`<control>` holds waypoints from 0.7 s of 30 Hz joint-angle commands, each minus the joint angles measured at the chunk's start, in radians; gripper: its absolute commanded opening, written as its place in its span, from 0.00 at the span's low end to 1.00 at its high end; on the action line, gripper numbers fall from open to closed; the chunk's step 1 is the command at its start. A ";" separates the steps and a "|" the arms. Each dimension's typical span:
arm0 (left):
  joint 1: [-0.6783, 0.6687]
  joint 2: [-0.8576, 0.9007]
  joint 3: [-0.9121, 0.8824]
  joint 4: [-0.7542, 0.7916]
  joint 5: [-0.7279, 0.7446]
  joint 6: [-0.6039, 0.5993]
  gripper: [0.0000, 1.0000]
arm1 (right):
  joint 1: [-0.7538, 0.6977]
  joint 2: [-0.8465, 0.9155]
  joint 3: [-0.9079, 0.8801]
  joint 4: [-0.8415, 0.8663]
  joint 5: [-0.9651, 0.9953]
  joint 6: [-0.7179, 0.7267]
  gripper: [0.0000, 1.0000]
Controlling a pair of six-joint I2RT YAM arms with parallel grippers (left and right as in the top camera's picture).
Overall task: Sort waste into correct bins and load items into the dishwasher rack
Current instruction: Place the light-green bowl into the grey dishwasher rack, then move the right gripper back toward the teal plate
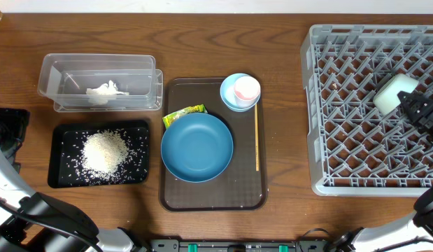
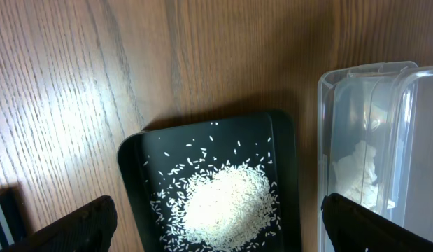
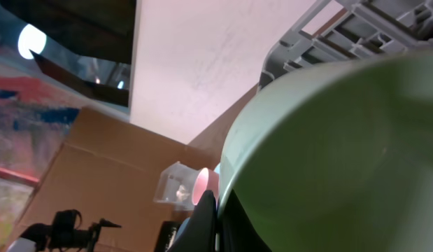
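Right hand (image 1: 408, 101) pinched the mint bowl (image 1: 392, 92) by its thin rim over the rack (image 1: 342, 140), so it could slip and drop.

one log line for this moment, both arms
right gripper: shut on mint bowl, over dishwasher rack | left gripper: open, above rice in black tray | tissue: in clear tub | wrapper: on brown tray

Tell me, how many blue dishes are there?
2. The big dark-blue dish sits in the middle of the brown tray; the small light-blue bowl is at the tray's far right corner with a pink cup in it. None seems hidden.
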 commanded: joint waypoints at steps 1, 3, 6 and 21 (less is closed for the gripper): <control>0.003 -0.018 0.019 -0.006 -0.009 -0.013 0.96 | 0.002 0.018 -0.001 -0.001 -0.025 0.026 0.03; 0.003 -0.018 0.019 -0.006 -0.009 -0.013 0.96 | -0.006 0.008 -0.001 0.000 0.039 0.083 0.05; 0.003 -0.018 0.019 -0.006 -0.009 -0.013 0.96 | -0.015 -0.025 -0.001 -0.005 0.143 0.148 0.08; 0.003 -0.018 0.019 -0.006 -0.009 -0.013 0.96 | -0.026 -0.420 0.001 -0.239 0.678 0.336 0.72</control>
